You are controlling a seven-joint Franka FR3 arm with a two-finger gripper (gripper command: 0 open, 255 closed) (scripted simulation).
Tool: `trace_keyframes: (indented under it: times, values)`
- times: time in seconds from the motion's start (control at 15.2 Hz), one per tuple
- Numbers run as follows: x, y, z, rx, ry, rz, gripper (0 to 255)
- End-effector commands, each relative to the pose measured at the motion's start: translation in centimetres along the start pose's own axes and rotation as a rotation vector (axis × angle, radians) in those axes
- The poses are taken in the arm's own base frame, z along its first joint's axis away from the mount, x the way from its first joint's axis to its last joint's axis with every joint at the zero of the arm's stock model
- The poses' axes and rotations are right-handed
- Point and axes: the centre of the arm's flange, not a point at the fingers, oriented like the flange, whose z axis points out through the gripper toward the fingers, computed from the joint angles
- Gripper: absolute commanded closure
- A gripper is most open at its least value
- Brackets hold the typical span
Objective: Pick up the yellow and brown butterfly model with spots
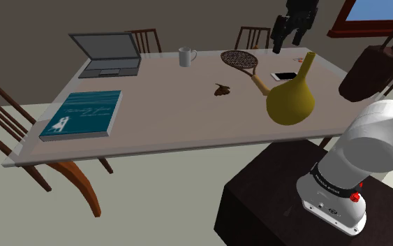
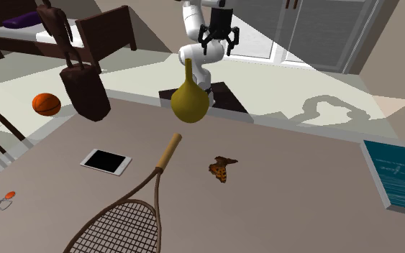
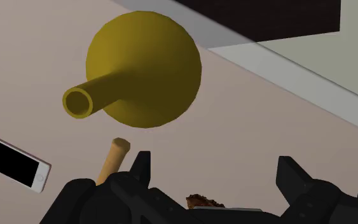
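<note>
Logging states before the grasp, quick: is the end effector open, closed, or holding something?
End effector: open, holding nothing.

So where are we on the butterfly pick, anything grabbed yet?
Nothing is done yet. The gripper hangs open and empty, high above the table, near the yellow vase. The butterfly lies on the table beside the racket handle, untouched. Left to do: move over it, descend, close, lift.
</note>
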Motion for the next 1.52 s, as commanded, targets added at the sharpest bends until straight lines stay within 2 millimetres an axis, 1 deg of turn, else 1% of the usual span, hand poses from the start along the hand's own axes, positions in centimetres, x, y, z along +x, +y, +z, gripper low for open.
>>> trace_keyframes:
  times: [0.0, 0.73, 1.45]
  values:
    - [0.0, 0.0, 0.0, 0.000, 0.000, 0.000, 0]
    - [9.0, 0.4, 11.2, -0.014, 0.015, -0.119, 0]
    - [18.1, -0.2, 22.2, -0.028, 0.030, -0.239, 0]
